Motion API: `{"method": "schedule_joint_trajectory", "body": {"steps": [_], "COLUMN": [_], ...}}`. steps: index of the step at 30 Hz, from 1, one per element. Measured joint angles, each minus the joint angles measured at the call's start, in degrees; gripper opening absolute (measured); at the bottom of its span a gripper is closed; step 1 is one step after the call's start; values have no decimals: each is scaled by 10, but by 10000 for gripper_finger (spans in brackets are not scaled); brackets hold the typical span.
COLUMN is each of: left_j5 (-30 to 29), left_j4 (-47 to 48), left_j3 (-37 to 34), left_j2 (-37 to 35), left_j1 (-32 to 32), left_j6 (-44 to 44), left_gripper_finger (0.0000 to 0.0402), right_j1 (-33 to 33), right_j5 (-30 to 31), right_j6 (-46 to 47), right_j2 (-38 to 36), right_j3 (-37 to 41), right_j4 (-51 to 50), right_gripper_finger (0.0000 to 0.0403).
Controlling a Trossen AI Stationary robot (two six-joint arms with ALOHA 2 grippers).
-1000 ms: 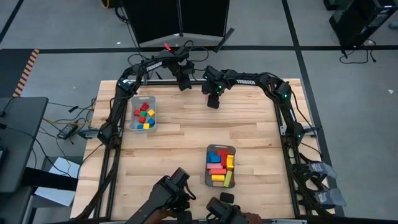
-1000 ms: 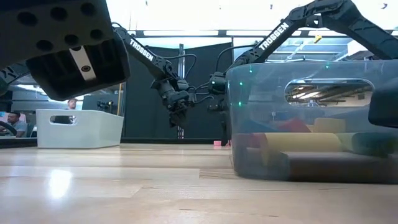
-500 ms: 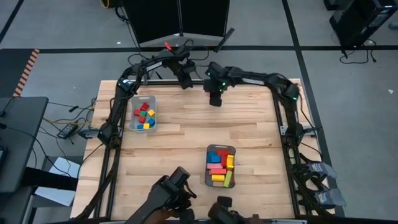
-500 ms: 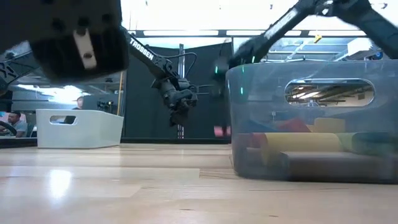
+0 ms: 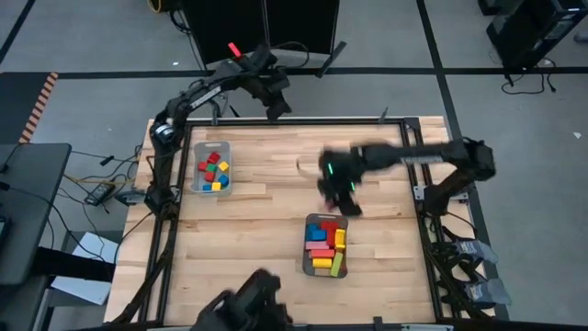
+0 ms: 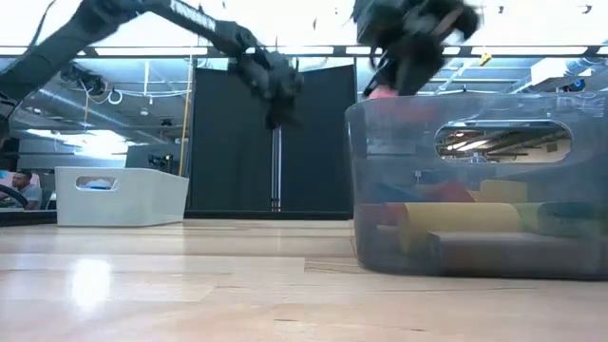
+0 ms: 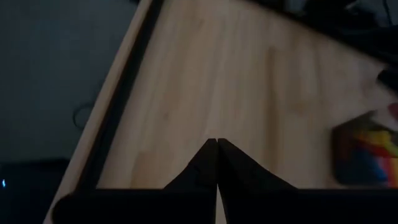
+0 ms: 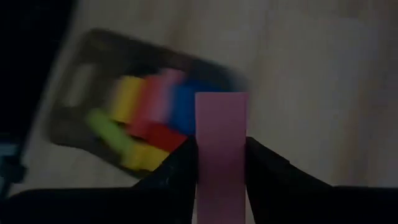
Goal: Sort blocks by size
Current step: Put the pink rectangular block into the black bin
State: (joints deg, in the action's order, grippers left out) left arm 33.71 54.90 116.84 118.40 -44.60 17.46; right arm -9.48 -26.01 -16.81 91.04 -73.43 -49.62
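My right gripper [image 5: 338, 195] is shut on a pink bar [image 8: 221, 143] in the air over the table's middle, just beyond the far end of a grey tray [image 5: 326, 245] that holds several long coloured bars. In the low view this gripper [image 6: 404, 57] is above the tray's rim, with the pink bar [image 6: 380, 92] below it. A second grey tray [image 5: 211, 168] at the far left holds several small coloured cubes. My left gripper [image 5: 276, 103] is shut and empty, high over the table's far edge; its closed fingers show in the left wrist view [image 7: 216, 163]. My right gripper pinches the pink bar's two long sides [image 8: 205, 171] between its two fingers [image 8: 182, 168]. The fingers point down from above and lie along the bar, which sticks out past their tips. The bar is lifted clear of the table, its free end toward the tray of long bars.
Bare wooden table [image 5: 266, 230] lies between the two trays and along the near side. A black metal frame [image 5: 413, 184] runs along the table's edges. Part of a dark object [image 5: 248, 299] shows at the near edge. A person [image 6: 14, 185] sits in the room far behind.
My right gripper has lifted the pink bar off the table near the far edge and swung quickly toward the near edge, up to the tray of long bars. My left gripper has risen and drawn back a little toward the far edge.
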Motion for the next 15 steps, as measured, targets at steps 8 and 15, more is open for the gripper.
{"method": "schedule_joint_trajectory", "body": {"steps": [8, 15], "left_j5": [-50, -153], "left_j4": [61, 58], "left_j3": [0, -120], "left_j2": [-163, -390], "left_j1": [64, 127], "left_j6": [-38, -109], "left_gripper_finger": [12, 12], "right_j1": [195, 259], "right_j5": [157, 267], "right_j6": [231, 323], "right_j2": [-21, -24], "right_j3": [139, 152], "right_j4": [225, 248], "right_gripper_finger": [112, 285]}}
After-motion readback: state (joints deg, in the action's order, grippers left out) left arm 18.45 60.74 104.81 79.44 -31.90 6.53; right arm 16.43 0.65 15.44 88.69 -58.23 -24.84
